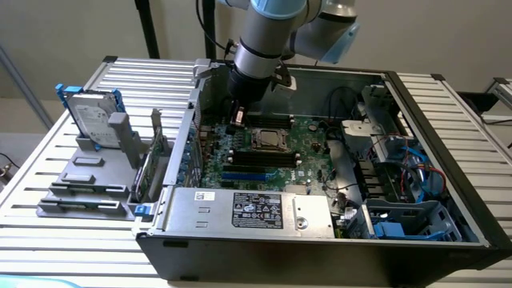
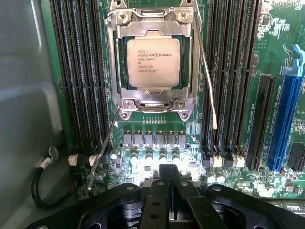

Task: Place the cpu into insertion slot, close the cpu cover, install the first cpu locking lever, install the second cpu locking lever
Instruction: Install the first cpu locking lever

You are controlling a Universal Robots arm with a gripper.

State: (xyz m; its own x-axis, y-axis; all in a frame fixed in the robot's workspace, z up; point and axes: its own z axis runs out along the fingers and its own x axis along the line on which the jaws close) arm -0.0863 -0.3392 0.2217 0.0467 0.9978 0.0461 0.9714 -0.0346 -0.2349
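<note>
The cpu (image 2: 153,62), a pale square chip with printed text, lies flat in the insertion slot (image 1: 268,139) on the green board. The silvery cpu cover (image 2: 112,62) rests down around it, the chip showing through its window. One thin wire locking lever (image 2: 208,81) runs along one side of the socket, its free end angled away from the frame. A second lever (image 2: 104,150) slants out from the opposite corner towards my gripper. My gripper (image 2: 169,191) is shut with nothing between its fingers, hovering a short way from the socket; in the exterior view the gripper (image 1: 238,120) hangs just to the socket's left.
Long black memory slots (image 2: 78,71) flank the socket on both sides. A blue expansion slot (image 2: 286,119) lies further off. A grey case wall and a black cable (image 2: 38,191) are close by. The power supply box (image 1: 248,210) fills the case's front; a hard drive (image 1: 92,120) stands outside.
</note>
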